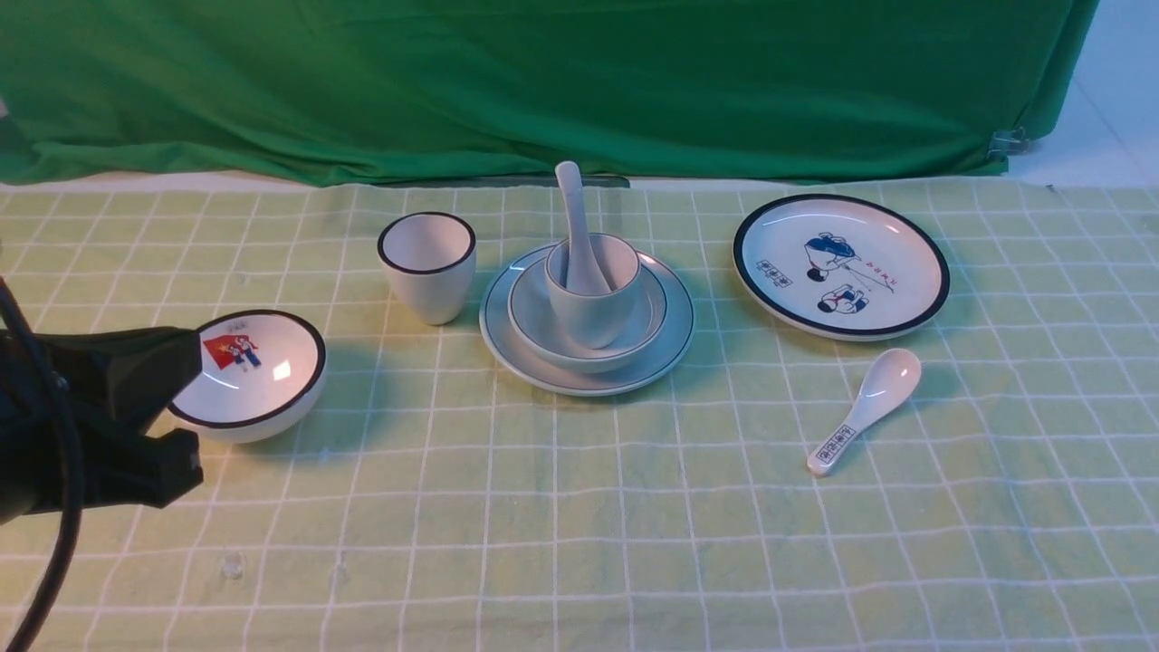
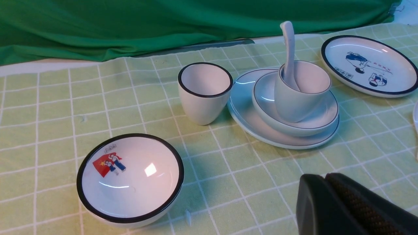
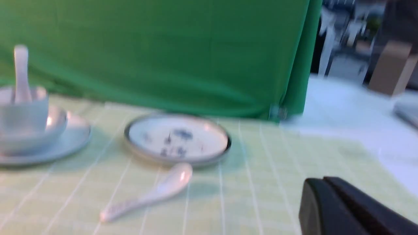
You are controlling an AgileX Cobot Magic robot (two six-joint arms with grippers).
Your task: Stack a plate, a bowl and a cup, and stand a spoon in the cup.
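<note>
Mid-table, the plain white plate (image 1: pixel 670 349) carries the plain bowl (image 1: pixel 530 312), and the handleless cup (image 1: pixel 593 308) sits in the bowl. The all-white spoon (image 1: pixel 572 208) stands in the cup with its handle up, leaning toward the back. The left wrist view shows the same stack: plate (image 2: pixel 248 120), bowl (image 2: pixel 323 114), cup (image 2: pixel 294 101), spoon (image 2: pixel 287 42). My left gripper (image 2: pixel 325 178) is shut and empty, high over the cloth, well short of the stack. My left arm (image 1: pixel 100 407) is at the table's left edge. My right gripper (image 3: pixel 322 180) is shut and empty, off to the right of the stack.
A black-rimmed cup (image 1: pixel 427 267) stands just left of the stack. A black-rimmed bowl with a red picture (image 1: pixel 249 376) sits beside my left arm. A black-rimmed cartoon plate (image 1: pixel 840 264) and a spoon with a printed handle (image 1: pixel 865 409) lie to the right. Green cloth hangs behind.
</note>
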